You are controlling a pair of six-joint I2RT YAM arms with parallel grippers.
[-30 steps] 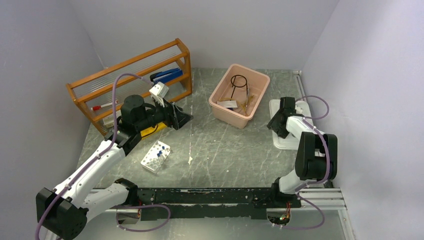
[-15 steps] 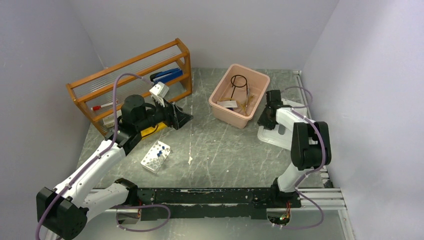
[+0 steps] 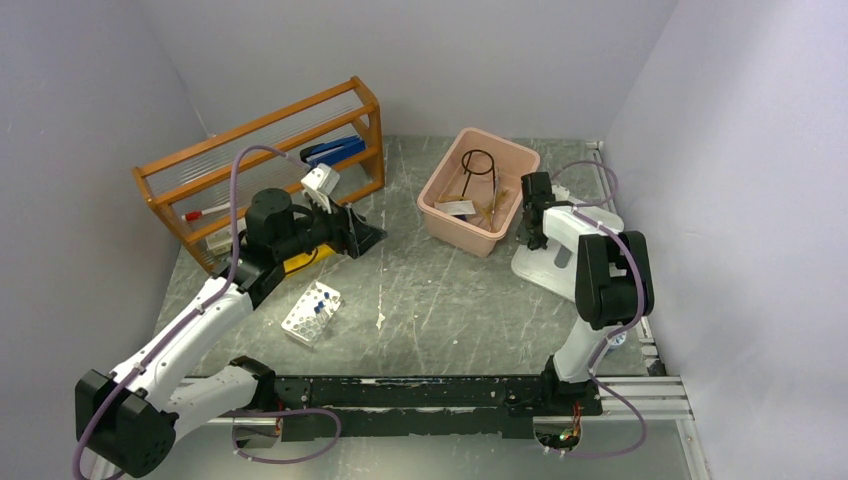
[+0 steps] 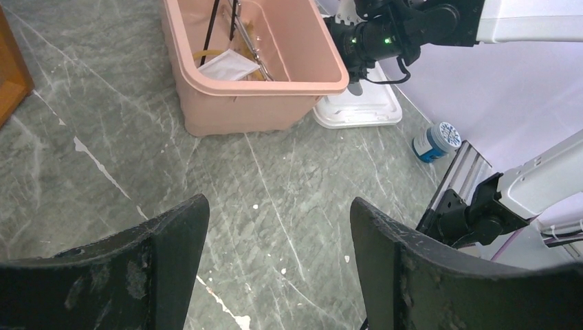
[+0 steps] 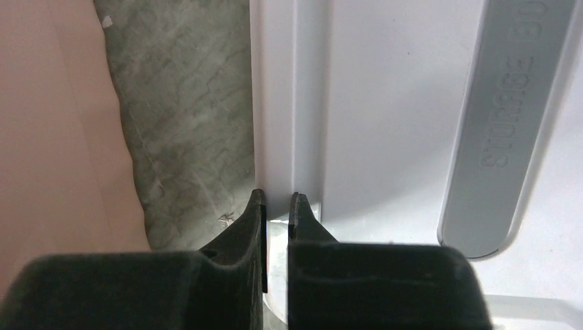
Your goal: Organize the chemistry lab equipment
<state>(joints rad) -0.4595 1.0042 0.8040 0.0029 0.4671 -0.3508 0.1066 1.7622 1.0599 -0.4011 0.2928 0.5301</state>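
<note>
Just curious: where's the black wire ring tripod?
Top view: the black wire ring tripod sits in the pink tub, back centre, left of the right gripper.

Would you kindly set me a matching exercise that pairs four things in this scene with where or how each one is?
Things:
1. tripod
2. lid
3. vial rack
4. left gripper

Places or states:
A. open, holding nothing
B. inside the pink bin
C. on the open table
D. pinched at its rim by the right gripper

Pairs: 1-B; 2-D; 3-C; 4-A
</note>
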